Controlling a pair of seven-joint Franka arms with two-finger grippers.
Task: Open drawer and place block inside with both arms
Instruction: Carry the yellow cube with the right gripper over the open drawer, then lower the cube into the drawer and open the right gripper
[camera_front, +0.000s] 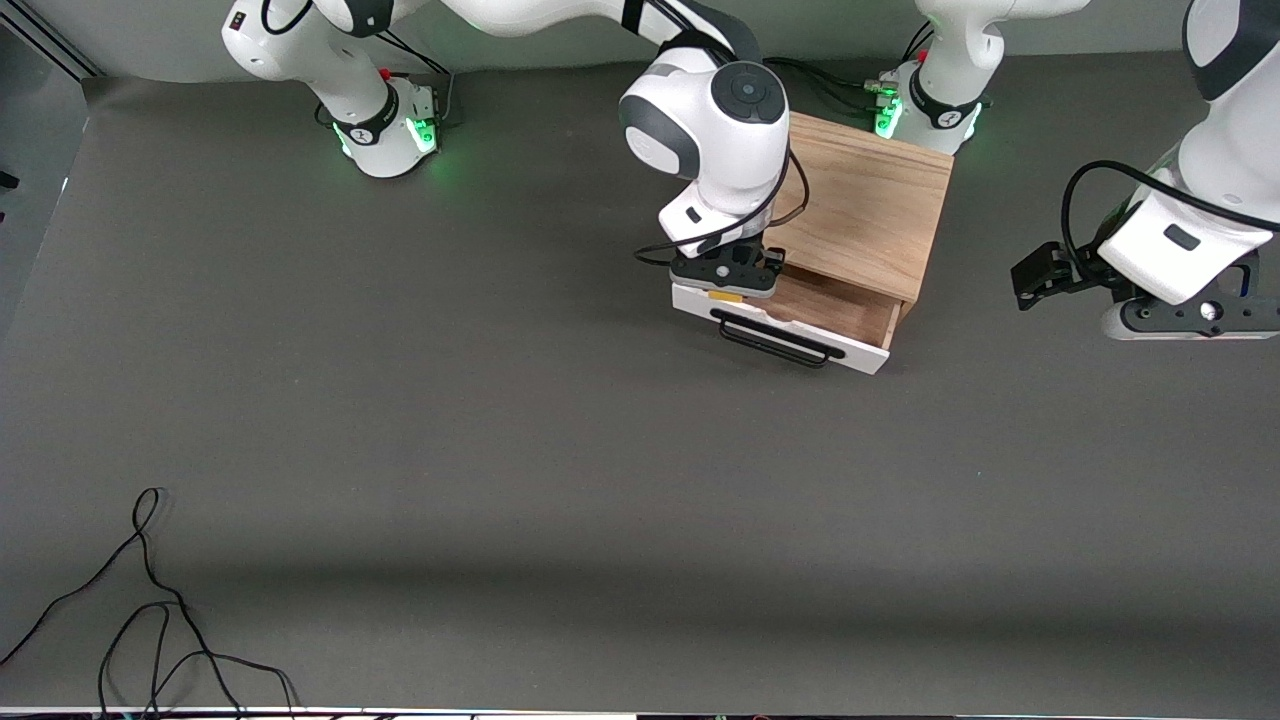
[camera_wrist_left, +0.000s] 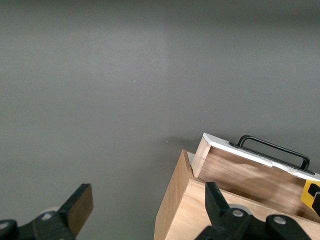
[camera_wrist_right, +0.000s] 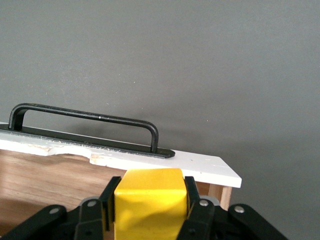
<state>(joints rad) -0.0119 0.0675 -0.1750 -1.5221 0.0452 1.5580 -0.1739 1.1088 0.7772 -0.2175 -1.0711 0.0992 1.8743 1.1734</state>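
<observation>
The light oak cabinet (camera_front: 870, 205) stands toward the left arm's end of the table. Its drawer (camera_front: 790, 335) is pulled out, white front and black bar handle (camera_front: 775, 345) facing the front camera. My right gripper (camera_front: 725, 280) hangs over the open drawer's corner, shut on the yellow block (camera_front: 725, 297). In the right wrist view the block (camera_wrist_right: 150, 205) sits clamped between both fingers (camera_wrist_right: 111, 192), just above the drawer's front (camera_wrist_right: 200, 167). My left gripper (camera_front: 1190, 315) waits open and empty beside the cabinet. Its view shows the cabinet (camera_wrist_left: 200, 210), the drawer (camera_wrist_left: 250, 172) and the block (camera_wrist_left: 308, 192).
Loose black cables (camera_front: 150, 620) lie on the dark mat near the front camera, at the right arm's end. The two green-lit arm bases (camera_front: 395, 130) (camera_front: 925, 110) stand along the table's edge farthest from that camera, one close by the cabinet.
</observation>
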